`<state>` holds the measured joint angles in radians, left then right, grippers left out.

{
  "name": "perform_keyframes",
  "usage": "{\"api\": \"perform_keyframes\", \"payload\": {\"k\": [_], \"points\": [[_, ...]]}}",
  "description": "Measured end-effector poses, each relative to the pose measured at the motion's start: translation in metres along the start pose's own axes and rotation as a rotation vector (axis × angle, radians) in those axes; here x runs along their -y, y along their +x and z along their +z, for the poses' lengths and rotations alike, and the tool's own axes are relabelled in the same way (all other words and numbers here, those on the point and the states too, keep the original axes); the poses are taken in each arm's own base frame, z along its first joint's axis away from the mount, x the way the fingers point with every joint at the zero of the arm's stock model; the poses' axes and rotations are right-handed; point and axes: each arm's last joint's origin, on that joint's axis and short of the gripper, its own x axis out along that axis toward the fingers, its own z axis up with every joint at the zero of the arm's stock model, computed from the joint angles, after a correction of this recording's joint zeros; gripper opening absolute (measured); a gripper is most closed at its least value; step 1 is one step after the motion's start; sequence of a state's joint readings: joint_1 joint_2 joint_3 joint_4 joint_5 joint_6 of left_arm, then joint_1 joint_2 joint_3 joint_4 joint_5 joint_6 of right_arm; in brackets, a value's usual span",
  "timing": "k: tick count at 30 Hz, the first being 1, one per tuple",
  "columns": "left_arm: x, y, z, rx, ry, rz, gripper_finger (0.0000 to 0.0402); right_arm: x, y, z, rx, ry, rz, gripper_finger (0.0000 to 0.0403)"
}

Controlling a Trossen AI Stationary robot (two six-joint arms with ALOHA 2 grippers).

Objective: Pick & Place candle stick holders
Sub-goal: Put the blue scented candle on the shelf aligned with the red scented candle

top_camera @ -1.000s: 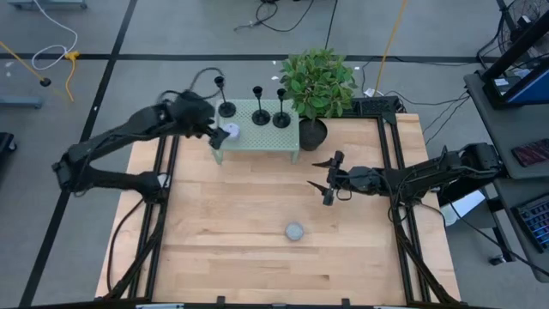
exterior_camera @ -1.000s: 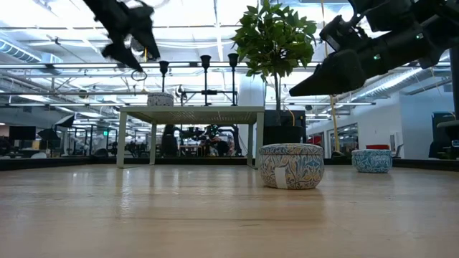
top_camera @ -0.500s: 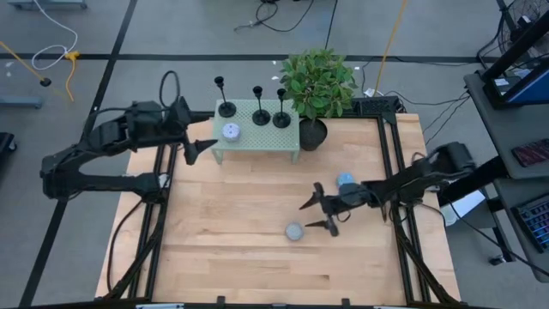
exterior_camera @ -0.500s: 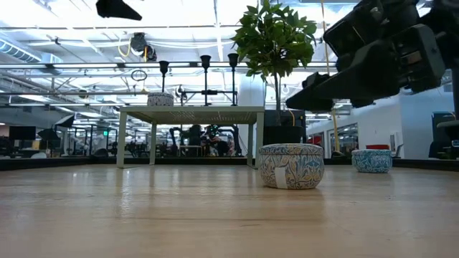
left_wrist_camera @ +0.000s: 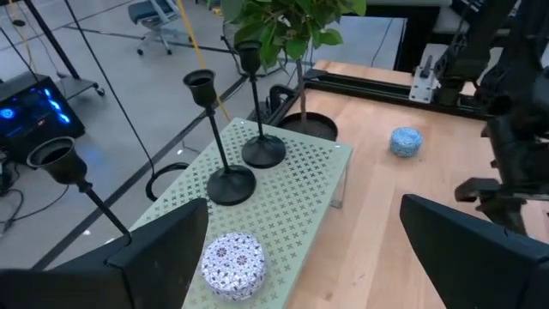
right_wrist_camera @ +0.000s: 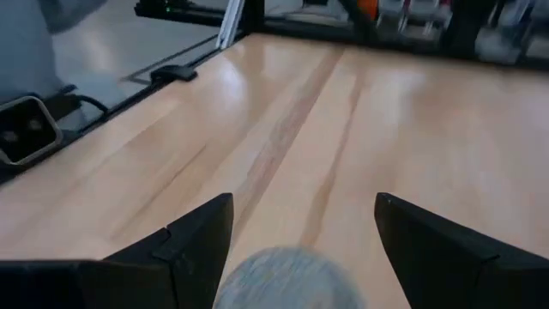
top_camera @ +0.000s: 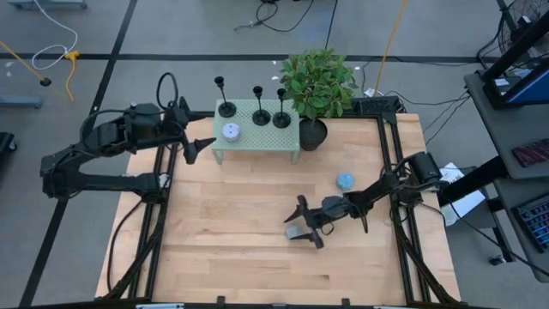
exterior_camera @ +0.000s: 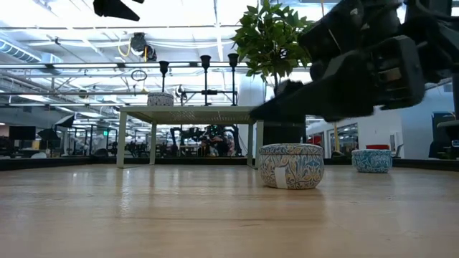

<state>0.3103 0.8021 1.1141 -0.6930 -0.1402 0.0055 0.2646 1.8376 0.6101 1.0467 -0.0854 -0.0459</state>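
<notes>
Three black candle stick holders (top_camera: 226, 107) (top_camera: 260, 116) (top_camera: 281, 118) stand upright on their disc bases on a pale green perforated stand (top_camera: 257, 137) at the table's far side; they also show in the left wrist view (left_wrist_camera: 227, 182) (left_wrist_camera: 262, 150). My left gripper (top_camera: 213, 129) is open and empty, just left of the stand. My right gripper (top_camera: 302, 223) is open, near the table's middle, above a patterned round tin (right_wrist_camera: 287, 279). Its fingers stand on either side of the tin and, in the low view (exterior_camera: 287, 107), above it.
A white patterned tin (left_wrist_camera: 232, 262) sits on the stand's left part. A blue tin (top_camera: 345, 181) lies on the table right of centre. A potted plant (top_camera: 316, 86) stands by the stand's right end. Bare wood lies toward the near edge.
My left gripper has drawn back from the stand toward the table's left edge, then kept still. My right gripper has gone toward the near-left and down, from beside the plant pot to over the patterned tin. The holders and tins have not moved.
</notes>
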Motion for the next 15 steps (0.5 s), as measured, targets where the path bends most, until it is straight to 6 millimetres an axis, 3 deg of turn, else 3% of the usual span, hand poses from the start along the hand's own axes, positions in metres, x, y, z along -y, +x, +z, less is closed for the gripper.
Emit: {"api": "perform_keyframes", "payload": {"k": [5,10,15], "points": [[0.0,0.001,0.0,-0.003,0.022,0.001,0.0392,0.001,-0.001,0.01,0.068,-0.104,-0.012,0.027],[0.004,0.006,-0.005,-0.003,0.09,-0.025,0.0392,-0.002,-0.001,0.014,0.102,-0.012,-0.003,0.0256],[0.021,0.033,-0.031,0.021,0.111,-0.097,0.0392,-0.005,-0.001,0.007,0.027,0.077,0.009,0.027]]}}
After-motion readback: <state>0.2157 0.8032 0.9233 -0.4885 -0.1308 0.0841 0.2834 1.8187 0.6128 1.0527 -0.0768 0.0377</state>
